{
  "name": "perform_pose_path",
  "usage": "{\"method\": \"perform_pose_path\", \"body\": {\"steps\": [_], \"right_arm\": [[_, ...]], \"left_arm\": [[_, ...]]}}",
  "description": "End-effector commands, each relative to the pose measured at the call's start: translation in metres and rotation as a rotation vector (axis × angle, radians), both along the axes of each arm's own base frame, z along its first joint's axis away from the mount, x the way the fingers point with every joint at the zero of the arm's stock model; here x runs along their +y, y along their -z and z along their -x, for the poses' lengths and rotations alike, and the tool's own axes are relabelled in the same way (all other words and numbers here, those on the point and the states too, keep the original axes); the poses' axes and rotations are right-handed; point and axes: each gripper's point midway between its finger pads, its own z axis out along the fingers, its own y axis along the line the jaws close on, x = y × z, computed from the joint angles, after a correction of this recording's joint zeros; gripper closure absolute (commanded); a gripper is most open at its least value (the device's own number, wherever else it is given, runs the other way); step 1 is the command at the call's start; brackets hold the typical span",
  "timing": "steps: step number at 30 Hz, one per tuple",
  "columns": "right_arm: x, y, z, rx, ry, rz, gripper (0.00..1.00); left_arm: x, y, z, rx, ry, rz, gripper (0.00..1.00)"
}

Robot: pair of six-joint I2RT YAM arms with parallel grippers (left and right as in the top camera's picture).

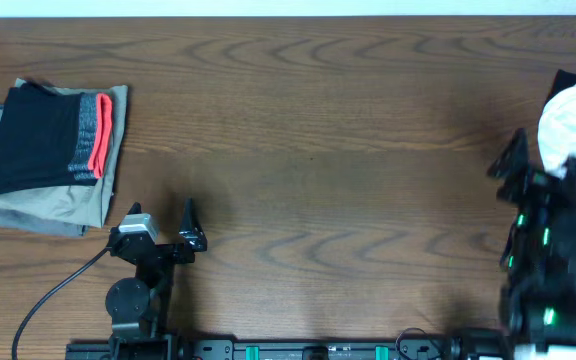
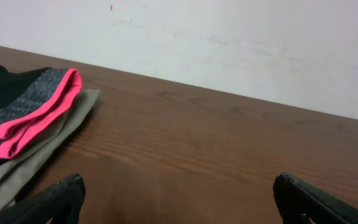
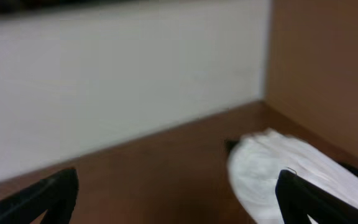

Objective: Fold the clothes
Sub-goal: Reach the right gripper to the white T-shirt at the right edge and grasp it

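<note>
Both jaws spread wide, one white T-shirt (image 1: 568, 115)

Black garment (image 2: 5, 99) with pink band atop olive cloth (image 2: 36, 155).

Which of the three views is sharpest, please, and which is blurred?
Overhead: sharp, evenly lit wood grain on the brown wooden table. Left wrist: fairly clear, the pink-banded black garment crisp. Right wrist: blurred throughout, the crumpled white cotton T-shirt smeared.

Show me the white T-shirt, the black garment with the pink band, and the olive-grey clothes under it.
white T-shirt (image 1: 573, 120), overhead view, middle of the bunched cloth
black garment (image 1: 36, 138), overhead view, plain black part
olive-grey clothes (image 1: 43, 205), overhead view, exposed lower edge
</note>
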Motion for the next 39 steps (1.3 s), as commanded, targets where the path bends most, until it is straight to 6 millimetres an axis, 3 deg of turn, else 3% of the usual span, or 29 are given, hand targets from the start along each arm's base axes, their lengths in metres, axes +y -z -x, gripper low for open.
{"method": "perform_pose_path", "body": {"steps": [1, 6, 10, 22, 23, 24, 29, 34, 39], "right_arm": [[-0.043, 0.010, -0.027, 0.153, 0.136, 0.012, 0.01], [-0.095, 0.042, -0.067, 0.401, 0.173, -0.095, 0.01], [-0.139, 0.062, -0.077, 0.524, 0.248, -0.160, 0.01], [-0.220, 0.116, -0.075, 0.665, 0.283, -0.086, 0.07], [-0.226, 0.122, -0.074, 0.675, 0.288, -0.084, 0.09], [-0.233, 0.128, -0.073, 0.681, 0.296, -0.084, 0.18], [-0.256, 0.171, -0.074, 0.755, 0.199, -0.061, 0.21], [-0.281, 0.218, -0.059, 0.825, 0.223, -0.107, 0.21], [-0.297, 0.246, -0.051, 0.829, 0.236, -0.146, 0.21]], "left_arm": [[-0.003, 0.015, 0.001, 0.047, 0.018, -0.005, 0.02], [-0.003, 0.015, 0.001, 0.047, 0.018, -0.005, 0.02], [-0.003, 0.015, 0.001, 0.047, 0.018, -0.005, 0.02], [-0.003, 0.015, 0.001, 0.047, 0.018, -0.005, 0.02], [-0.003, 0.015, 0.001, 0.047, 0.018, -0.005, 0.02], [-0.003, 0.015, 0.001, 0.047, 0.018, -0.005, 0.02], [-0.003, 0.015, 0.001, 0.047, 0.018, -0.005, 0.02], [-0.003, 0.015, 0.001, 0.047, 0.018, -0.005, 0.02], [-0.003, 0.015, 0.001, 0.047, 0.018, -0.005, 0.02]]}}
